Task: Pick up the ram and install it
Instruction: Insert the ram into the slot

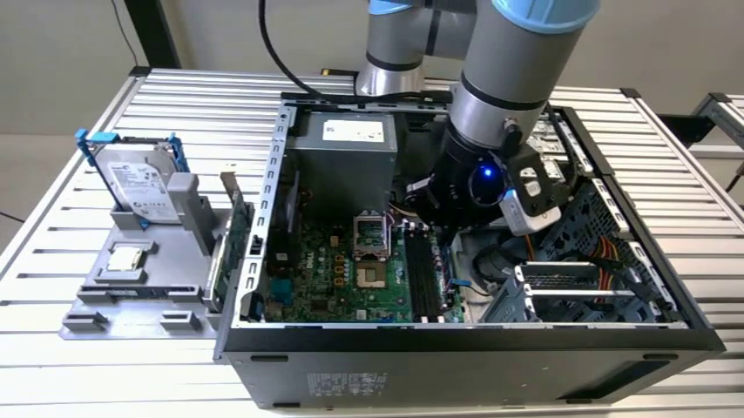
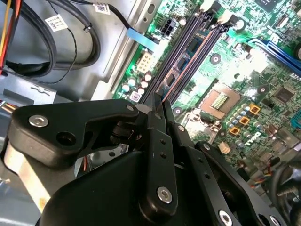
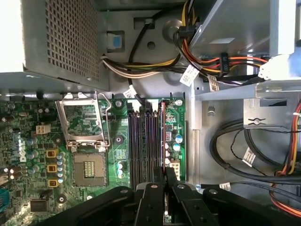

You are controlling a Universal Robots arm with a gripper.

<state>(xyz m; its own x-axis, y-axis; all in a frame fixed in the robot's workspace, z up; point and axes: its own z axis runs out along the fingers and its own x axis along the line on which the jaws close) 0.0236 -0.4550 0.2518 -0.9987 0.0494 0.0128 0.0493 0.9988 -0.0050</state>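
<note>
Inside open computer case point(image 1: 465, 335) on slatted metal table point(image 1: 70, 366), gripper point(image 2: 157, 106) closed on ram point(image 3: 163, 136) over motherboard slots point(image 3: 143, 141)

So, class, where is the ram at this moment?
In the first wrist view the ram stands on edge at the side of the memory slots farthest from the processor socket, its near end pinched in the gripper.

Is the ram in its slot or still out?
In: the ram stands on edge beside the empty slots, the gripper shut on its end. Fully seated: cannot tell.
</note>
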